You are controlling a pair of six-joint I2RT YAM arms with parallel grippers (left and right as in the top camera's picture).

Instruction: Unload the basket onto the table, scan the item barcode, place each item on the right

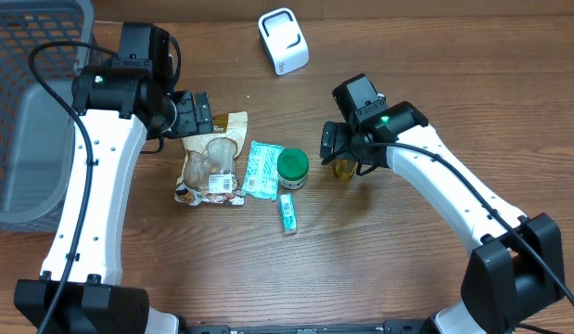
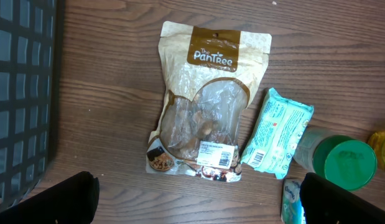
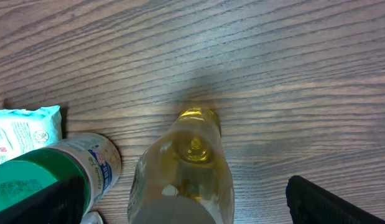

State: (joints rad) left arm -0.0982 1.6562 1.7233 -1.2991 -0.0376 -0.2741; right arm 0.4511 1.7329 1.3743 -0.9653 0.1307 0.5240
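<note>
Spread as wide as possible at the left gripper [image 2: 201,202], nothing between the fingers [image 2: 61,199]; hovering over a brown snack pouch [image 2: 208,106] lying flat just ahead, white label facing up at its near end, seemingly with a barcode. Likewise gaping and empty at the right gripper [image 3: 189,205], poised straight above a yellow bottle [image 3: 186,180] standing upright. Beside that bottle, toward the left claw: a green-lidded jar [image 3: 37,177], then a teal packet [image 3: 24,127] close against it. Judged barely begun: nothing gripped, nothing lifted, nothing turned toward the white scanner [image 1: 283,41], well beyond both claws. Left to do: take an item, probably bottle or pouch, carry it over, show the code. Farther out, brown wood-grain tabletop [image 1: 379,278] and a grey mesh basket [image 1: 36,37] outside the left arm. Of the room, nothing visible.
</note>
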